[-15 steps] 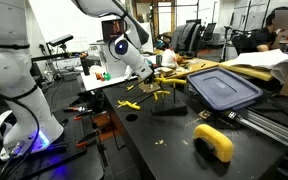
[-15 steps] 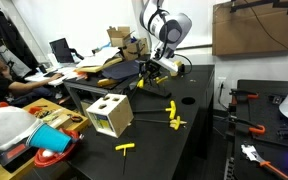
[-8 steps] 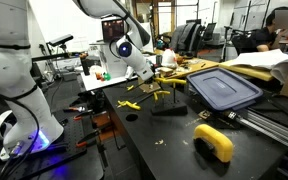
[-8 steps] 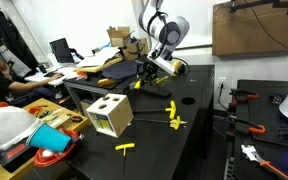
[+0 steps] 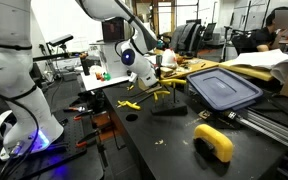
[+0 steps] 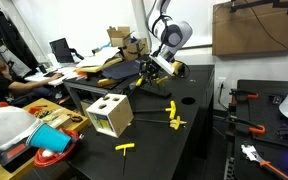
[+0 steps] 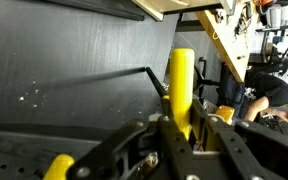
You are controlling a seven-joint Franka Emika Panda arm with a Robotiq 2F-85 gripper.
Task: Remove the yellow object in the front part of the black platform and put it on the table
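My gripper (image 7: pixel 181 125) is shut on a yellow bar (image 7: pixel 181 80) that stands upright between its fingers. In both exterior views the gripper (image 5: pixel 150 76) (image 6: pixel 156 68) hangs just above the far part of the black table (image 5: pixel 174 140) (image 6: pixel 199 120). The held piece is barely visible there. A low flat black plate (image 5: pixel 169 110) lies on the table in front of the gripper. I can make it out against the black top in both exterior views.
Loose yellow pieces lie on the table (image 5: pixel 131 104) (image 5: pixel 162 95) (image 6: pixel 170 108) (image 6: pixel 126 148). A grey-blue ribbed lid (image 5: pixel 224 88), a big yellow curved part (image 5: pixel 216 141) and a wooden box with holes (image 6: pixel 110 115) stand around. A person sits at a desk behind.
The arm's wrist has shifted a little sideways and lower over the table, with the yellow bar still in the gripper. Nothing else has moved.
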